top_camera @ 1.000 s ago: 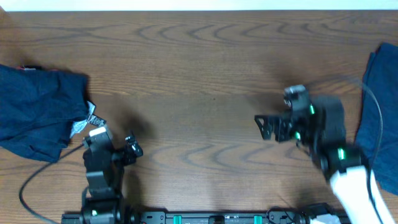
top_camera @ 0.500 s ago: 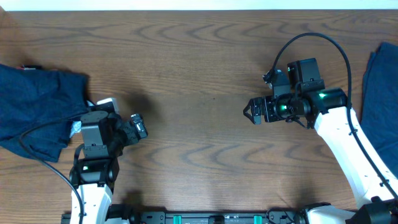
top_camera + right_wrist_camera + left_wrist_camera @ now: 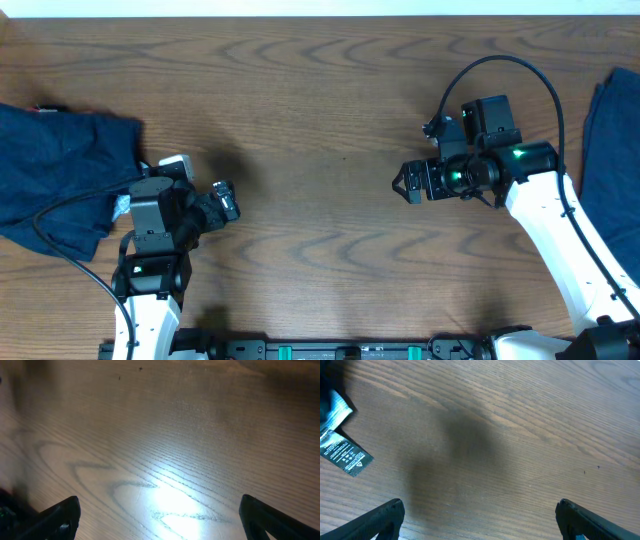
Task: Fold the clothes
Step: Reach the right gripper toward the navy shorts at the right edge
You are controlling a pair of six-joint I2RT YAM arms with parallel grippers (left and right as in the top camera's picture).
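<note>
Left clothes [image 3: 60,170]: heaped far left, tags [image 3: 345,454] poking out; a pinch may catch only 1 layer.
Left gripper [image 3: 228,200]: jaws spread, empty, just beside the heap.
Right gripper [image 3: 403,184]: jaws spread, empty, facing away from its garment.
Right clothes [image 3: 612,170]: at the far right edge; a blind reach could bunch them.

Overhead view: even, fairly bright lighting, sharp focus, soft shadows on the table [image 3: 320,90]. Right wrist view: strong white glare patch low centre (light from above), upper corners dim. Left wrist view: broad diffuse shadow mid-frame; tags [image 3: 342,452] slightly blurred.
</note>
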